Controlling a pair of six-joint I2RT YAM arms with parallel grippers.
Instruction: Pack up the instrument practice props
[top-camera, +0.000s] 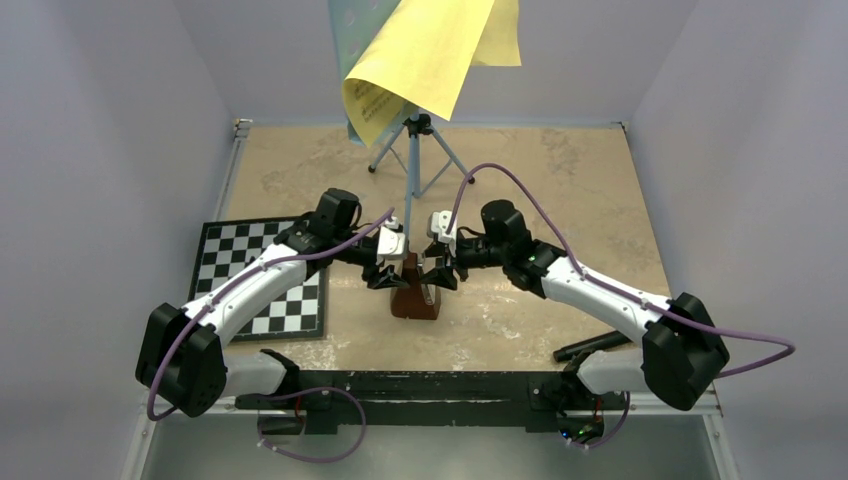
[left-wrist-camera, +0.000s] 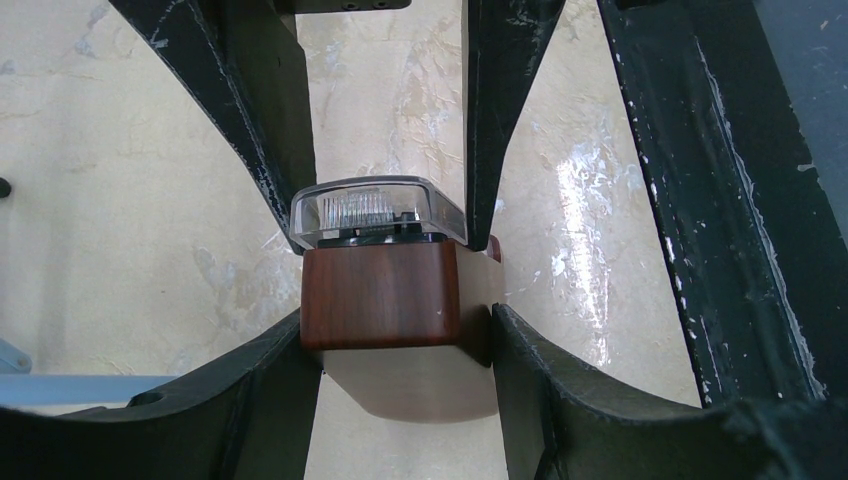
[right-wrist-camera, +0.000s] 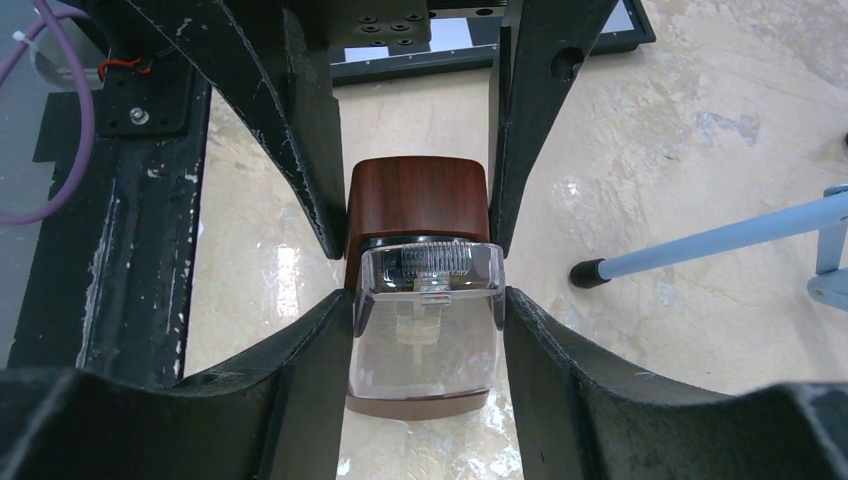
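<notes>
metronome before music stand, chessboard at left

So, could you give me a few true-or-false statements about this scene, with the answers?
1. The left gripper and the right gripper both clasp the metronome. True.
2. The yellow sheets lie flat on the table. False: they hang over the music stand.
3. The chessboard lies on the left arm's side. True.
4. The metronome stands on the chessboard. False: it stands on the bare table beside it.

Music stand top cropped (yellow sheets cover most).
</notes>
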